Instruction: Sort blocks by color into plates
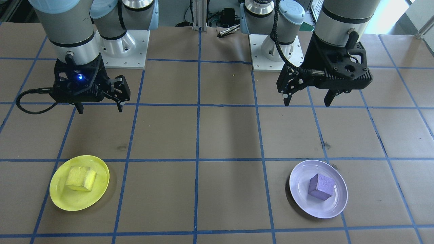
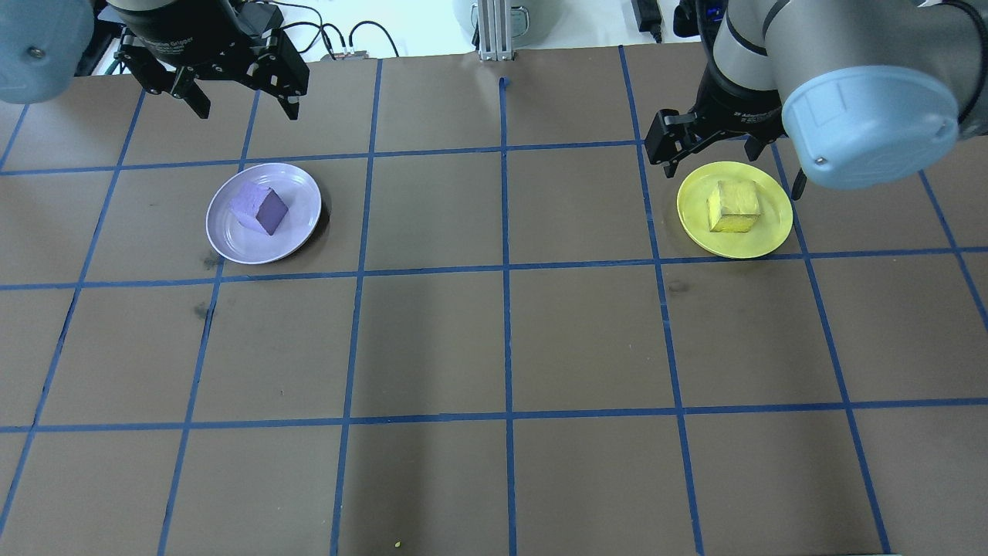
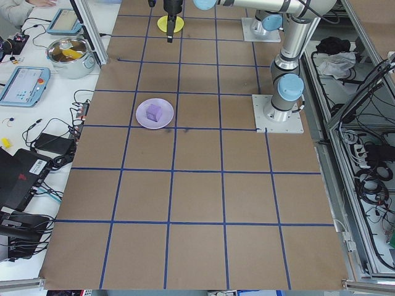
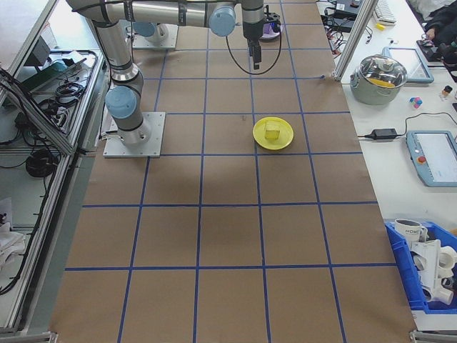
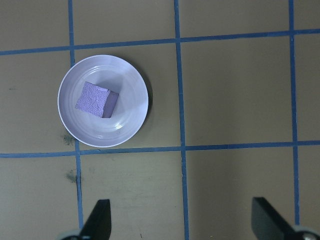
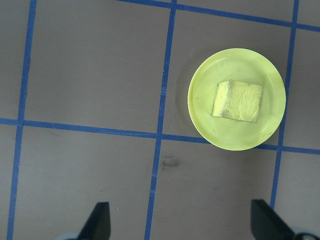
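The purple block (image 2: 261, 208) lies in the lavender plate (image 2: 297, 224), also seen in the left wrist view as block (image 5: 97, 100) in plate (image 5: 127, 127). The yellow block (image 2: 733, 207) lies in the yellow plate (image 2: 772, 228); the right wrist view shows the same block (image 6: 237, 101) and plate (image 6: 200, 97). My left gripper (image 2: 247, 108) hangs open and empty above the table, beyond the lavender plate (image 1: 300, 189). My right gripper (image 1: 100, 109) is also open and empty, raised near the yellow plate (image 1: 59, 198). Both wrist views show wide-apart fingertips (image 5: 97, 220) (image 6: 97, 222).
The brown table carries a blue tape grid. The two arm bases (image 1: 123, 47) (image 1: 276, 51) stand at the robot's edge. Off the table sit a lidded pot (image 3: 71, 52), tablets, cables and a blue bin (image 4: 428, 264) on one side.
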You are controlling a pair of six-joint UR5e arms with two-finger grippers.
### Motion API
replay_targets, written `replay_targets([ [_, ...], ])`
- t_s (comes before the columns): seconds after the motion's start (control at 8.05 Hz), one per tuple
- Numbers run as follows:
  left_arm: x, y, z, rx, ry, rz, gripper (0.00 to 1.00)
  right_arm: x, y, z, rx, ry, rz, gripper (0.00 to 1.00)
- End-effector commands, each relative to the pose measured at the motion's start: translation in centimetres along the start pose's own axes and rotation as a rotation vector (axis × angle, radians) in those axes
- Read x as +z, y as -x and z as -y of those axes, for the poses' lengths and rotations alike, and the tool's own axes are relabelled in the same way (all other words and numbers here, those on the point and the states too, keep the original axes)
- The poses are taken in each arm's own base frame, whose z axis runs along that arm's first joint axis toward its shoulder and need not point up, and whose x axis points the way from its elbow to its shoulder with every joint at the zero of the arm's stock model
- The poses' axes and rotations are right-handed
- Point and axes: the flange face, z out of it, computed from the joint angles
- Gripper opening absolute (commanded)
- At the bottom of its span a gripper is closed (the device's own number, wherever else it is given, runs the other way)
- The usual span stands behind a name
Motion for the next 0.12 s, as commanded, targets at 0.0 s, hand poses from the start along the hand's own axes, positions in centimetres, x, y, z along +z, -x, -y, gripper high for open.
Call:
replay_targets([
  [0.0,-0.07,0.16,-0.04,0.0,-0.001,0.001,1.0,0.07,0.0,0.04,0.0,0.001,0.0,1.0],
])
